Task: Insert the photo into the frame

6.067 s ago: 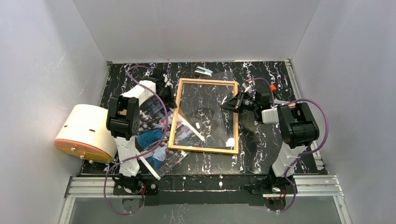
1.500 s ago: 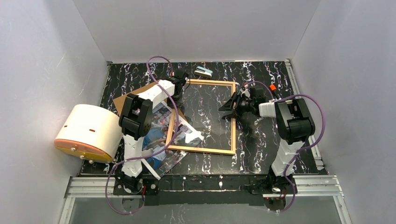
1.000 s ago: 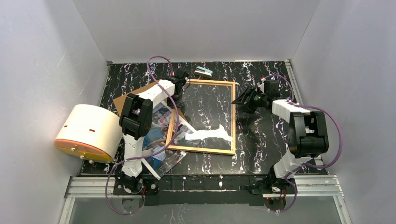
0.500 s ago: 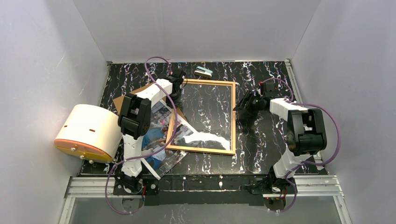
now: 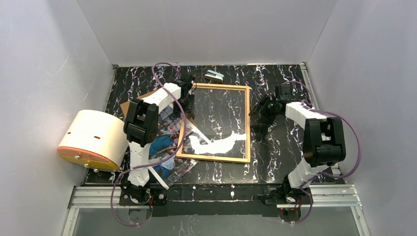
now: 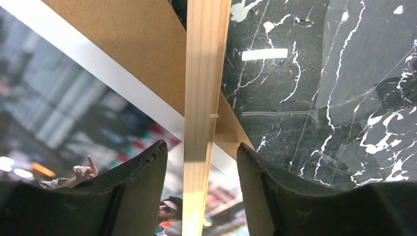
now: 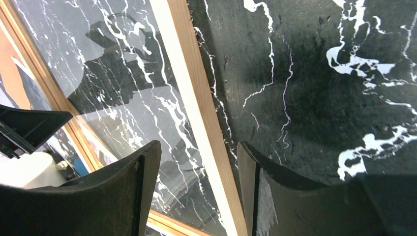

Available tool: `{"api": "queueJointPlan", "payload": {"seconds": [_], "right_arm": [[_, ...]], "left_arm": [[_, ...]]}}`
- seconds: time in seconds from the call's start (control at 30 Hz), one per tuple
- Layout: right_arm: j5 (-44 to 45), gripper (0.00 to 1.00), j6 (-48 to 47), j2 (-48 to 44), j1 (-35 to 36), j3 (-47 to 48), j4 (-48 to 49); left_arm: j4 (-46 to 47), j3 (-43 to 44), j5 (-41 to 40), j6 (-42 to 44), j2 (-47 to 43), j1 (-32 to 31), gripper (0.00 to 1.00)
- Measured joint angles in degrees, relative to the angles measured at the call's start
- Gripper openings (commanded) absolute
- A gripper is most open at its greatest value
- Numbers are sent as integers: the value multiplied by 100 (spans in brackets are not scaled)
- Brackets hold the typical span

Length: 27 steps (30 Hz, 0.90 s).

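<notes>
**Both pincers astride the frame's rails, photo partly beneath it**

Top view. The frame (image 5: 247, 123) lies flat on the black marbled counter (image 5: 280, 157), in the middle and toward the far edge, with a bright glare across the near part of its pane. The photo (image 5: 164, 147) lies skewed toward the near-left corner of the counter. One of its edges runs under the frame's rail on the side of the counter's left edge. A brown backing board (image 5: 127, 104) lies beneath the photo, toward the left edge. A white drum with an orange base (image 5: 91, 137) rests on its side just off the left edge. A small teal-and-white object (image 5: 214, 75) sits by the far edge.

Left wrist view. The left pincer (image 6: 200, 146) is spread over the frame's left rail. The light-wood rail runs between its fingers (image 6: 142, 196), with a gap on each side. The blurred print and the board pass under this rail.

Right wrist view. The right pincer (image 7: 196, 146) is likewise spread. It straddles the rail on the side of the counter's right edge without pinching it. One finger is over the pane and the other over bare counter.
</notes>
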Motion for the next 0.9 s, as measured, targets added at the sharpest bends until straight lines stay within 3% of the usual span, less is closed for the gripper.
{"api": "queueJointPlan", "payload": {"seconds": [0.2,0.37,0.47,0.6,0.9], "right_arm": [[125,66,101,-271,177,332,-125],[92,62,483,-243,957,719,175],[96,60,809,7,1683,1073,398],[107,55,1335,846,2719,1878,850],[264,51,2131,2597,4050,3611,975]], "left_arm": [[-192,-2,-111,-188,-313,-4,62],[-125,-260,-293,-431,-1244,105,65],[9,-750,-448,-608,-2111,260,58],[208,-1644,-713,-859,-2994,511,37],[291,-3399,-721,-1285,-3812,1126,32]]}}
